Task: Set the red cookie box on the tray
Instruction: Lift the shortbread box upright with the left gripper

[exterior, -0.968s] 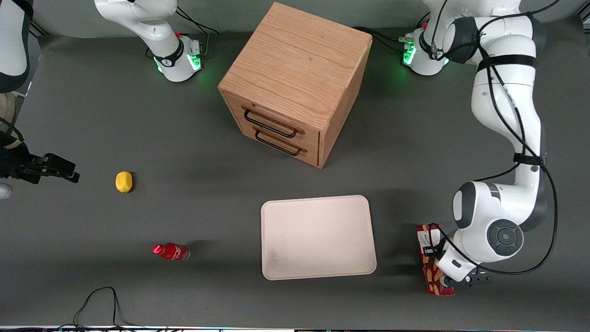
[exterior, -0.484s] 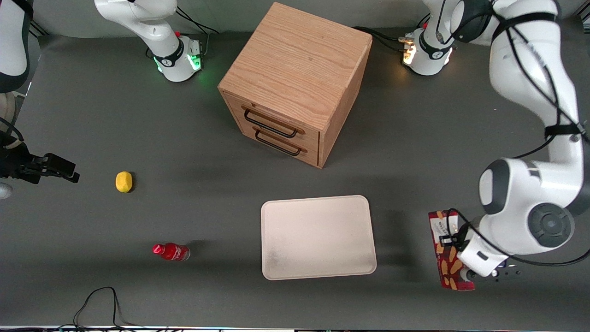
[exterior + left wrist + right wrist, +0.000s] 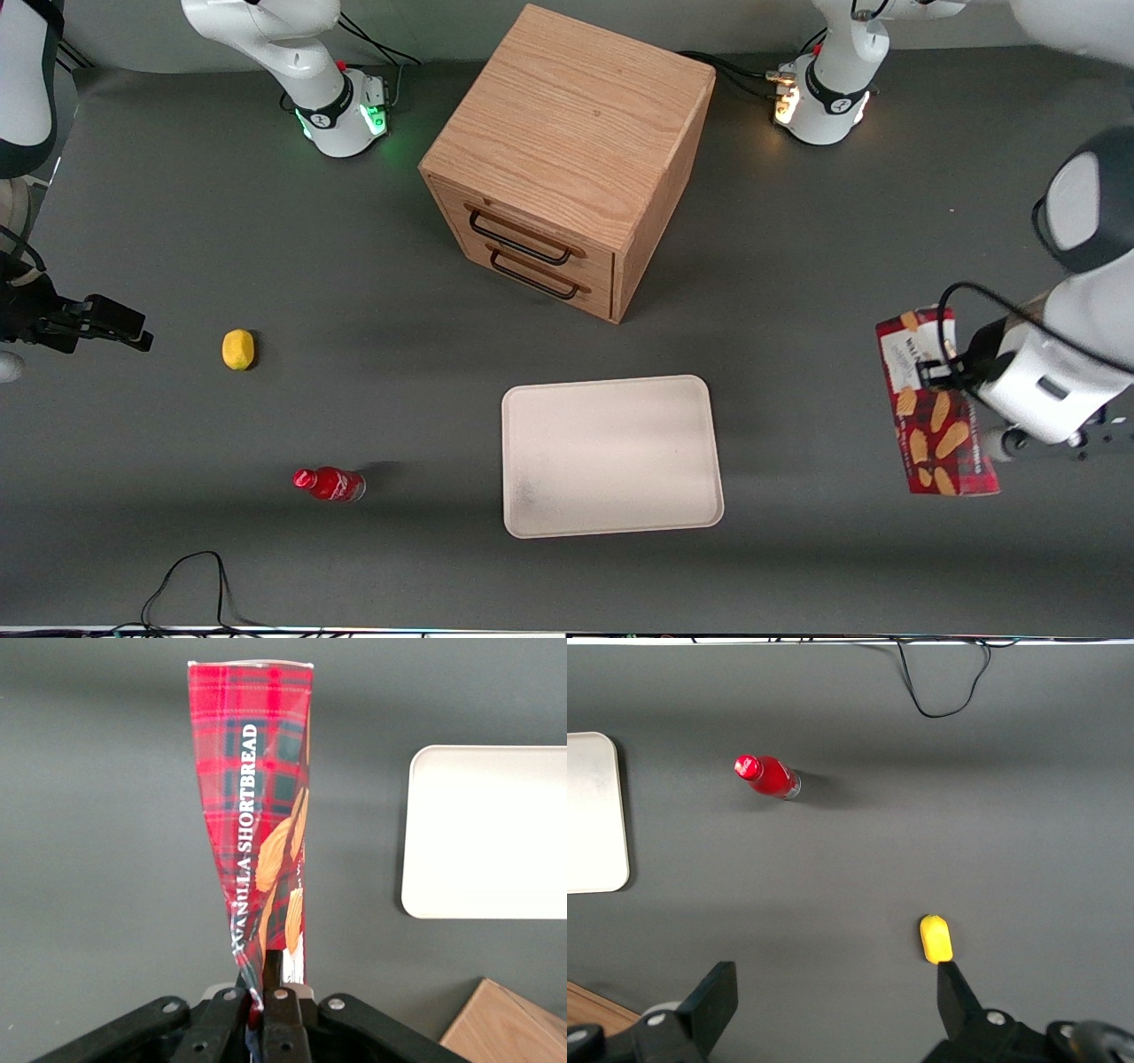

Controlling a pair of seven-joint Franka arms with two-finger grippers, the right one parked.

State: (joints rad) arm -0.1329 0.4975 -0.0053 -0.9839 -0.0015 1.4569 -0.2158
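Red cookie box (image 3: 935, 403) is now up off the table, hanging well above the surface toward the working arm's end, near that short edge; a second ago it lay lower, nearer the front-camera edge of the table, and it has risen and drifted away from that edge since. The gripper (image 3: 264, 1003) is clamped on the box's end, fingers (image 3: 282, 1014) pinched together on the crumpled cardboard, the rest of the box sticking out free. So the pick looks done and the lift is under way; the carry over to the tray (image 3: 611, 456) is what's left, I'd judge. The tray sits flat near the middle of the table's front-camera edge, well apart from the box, nothing on it. Counts: one red cookie box, one tray, one wooden cabinet (image 3: 567, 159) with two drawers at the table's middle, one small red bottle (image 3: 329, 484) and one yellow lemon-like object (image 3: 237, 349), both toward the parked arm's end. One black cable (image 3: 190, 580) loops at the front-camera edge.
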